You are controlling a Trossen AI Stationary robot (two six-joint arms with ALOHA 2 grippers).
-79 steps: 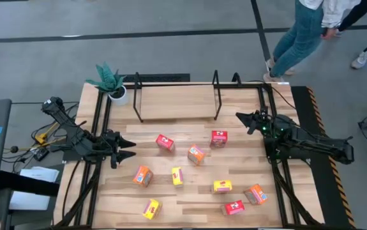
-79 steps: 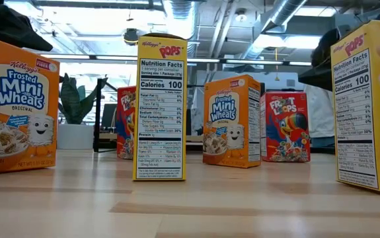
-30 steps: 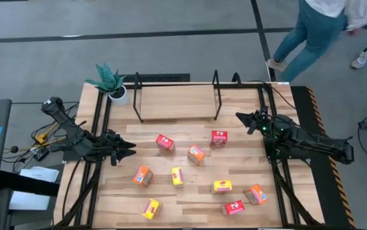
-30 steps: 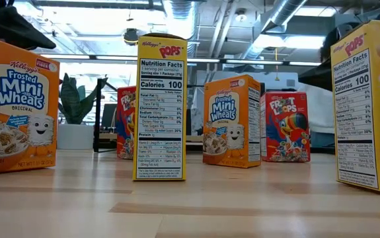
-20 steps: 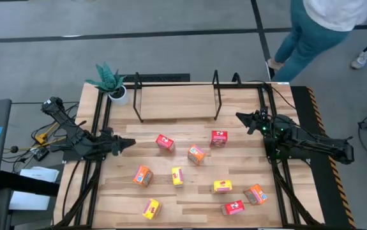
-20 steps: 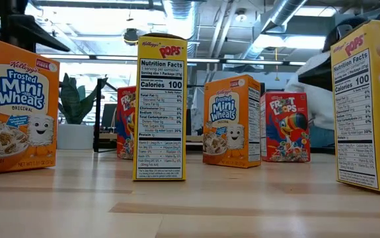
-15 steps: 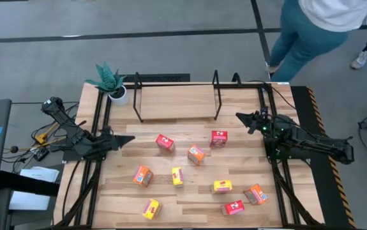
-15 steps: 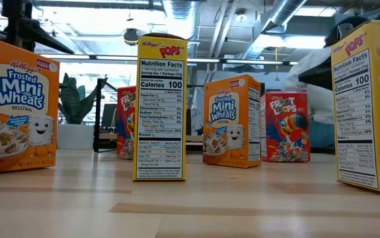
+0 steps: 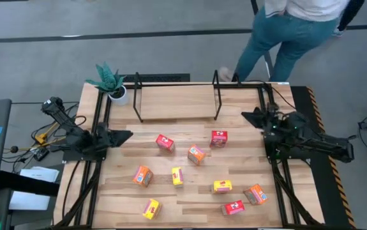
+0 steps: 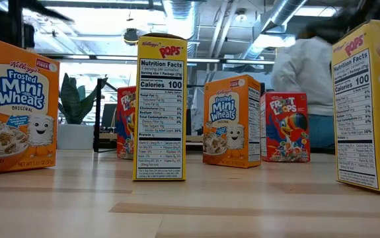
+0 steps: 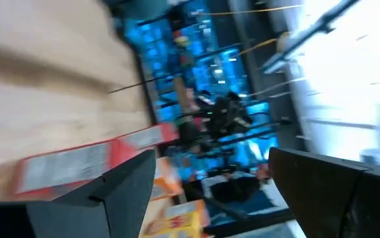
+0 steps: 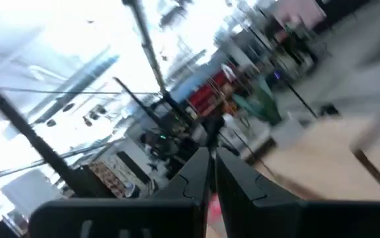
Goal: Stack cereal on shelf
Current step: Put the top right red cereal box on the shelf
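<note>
Left gripper (image 9: 127,135) at the table's left edge, fingers spread, holding nothing. Nine small cereal boxes (image 9: 196,154) stood scattered mid-table: three red, three orange, three yellow, printed fronts. Black-rod shelf (image 9: 177,96) on wooden base behind them, bare. Right gripper (image 9: 246,115) beside shelf's right end, fingers nearly together, empty

Left end effector (image 9: 127,135) spread wide; right end effector (image 9: 246,115) closed, empty.
</note>
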